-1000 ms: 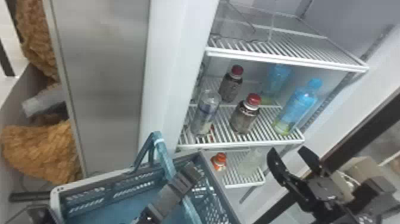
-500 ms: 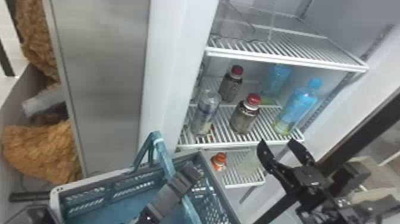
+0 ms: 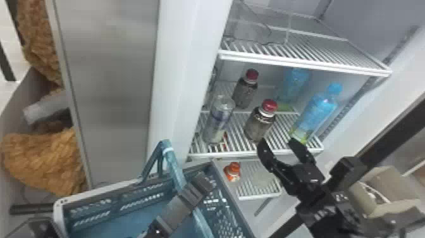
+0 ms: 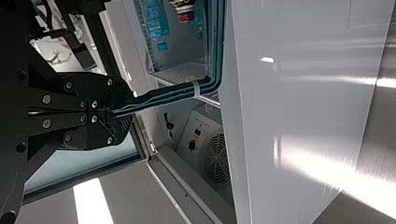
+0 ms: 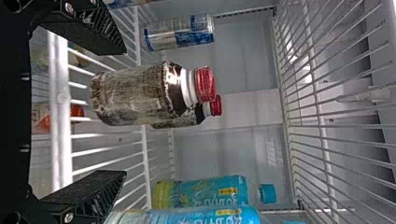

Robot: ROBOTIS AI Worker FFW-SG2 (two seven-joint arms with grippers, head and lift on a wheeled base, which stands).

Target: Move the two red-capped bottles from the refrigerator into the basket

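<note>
The black right pincer [image 3: 280, 143] is spread at the front edge of a white wire shelf [image 3: 234, 154], near a dark, red-capped bottle [image 3: 257, 125] standing upright there. Behind it stands a second dark, red-capped bottle [image 3: 245, 92]. Two blue plastic bottles, one nearer [image 3: 319, 109], one farther [image 3: 292, 87], stand to the right. Lower left, the black left pincer [image 3: 199, 186] is pinching the teal handle [image 3: 172, 163] of a blue plastic basket [image 3: 98, 192].

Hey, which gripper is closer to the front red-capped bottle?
Right. The right gripper is open just short of the front red-capped bottle; the left gripper is farther off, shut on the basket handle.
</note>
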